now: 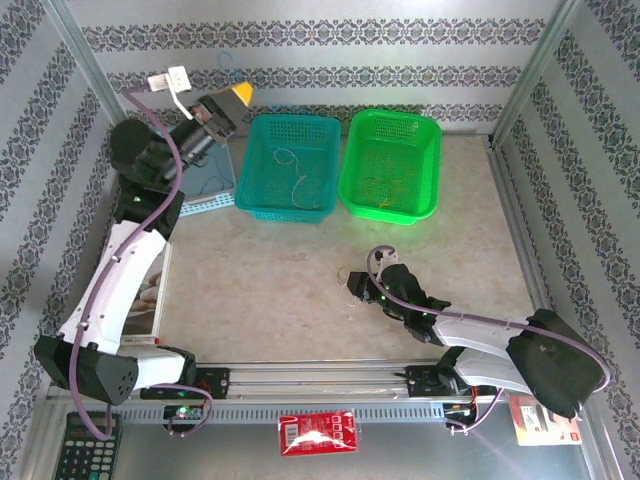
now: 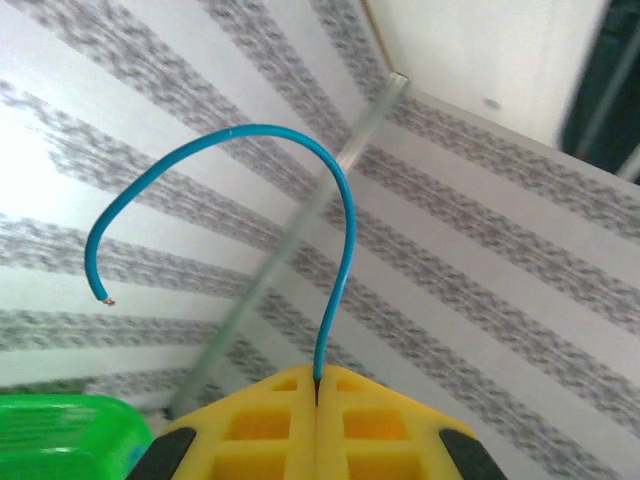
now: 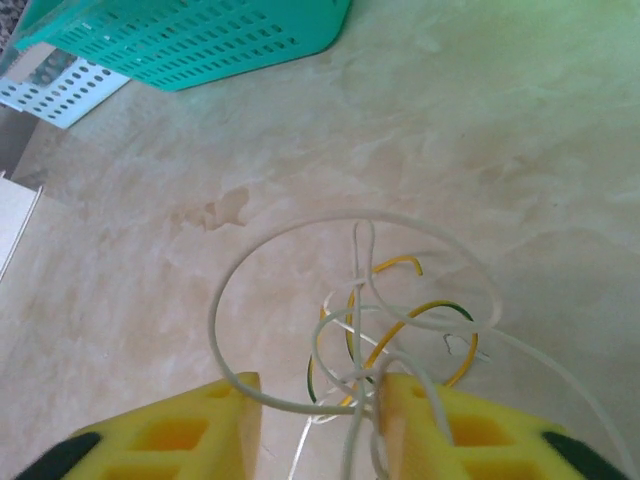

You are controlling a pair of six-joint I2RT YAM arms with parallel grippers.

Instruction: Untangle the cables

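Note:
My left gripper (image 1: pixel 240 93) is raised near the back wall at the far left, shut on a blue cable (image 2: pixel 335 200). The cable rises from between the closed yellow fingertips (image 2: pixel 280 420) and arches over to a bare end at the left. Mid-table, my right gripper (image 3: pixel 322 420) hangs low over a tangle of white and yellow-green cables (image 3: pixel 390 310). It is open, and white strands run through the gap between its yellow fingers (image 3: pixel 225 420). From above, that tangle (image 1: pixel 350 283) lies just left of the right gripper (image 1: pixel 362 288).
A teal basket (image 1: pixel 295 118) and a green basket (image 1: pixel 395 113) stand side by side at the back, each with thin strands inside. A white booklet (image 1: pixel 150 290) lies by the left arm. A calculator (image 1: pixel 85 445) and a red packet (image 1: pixel 318 433) sit at the near edge.

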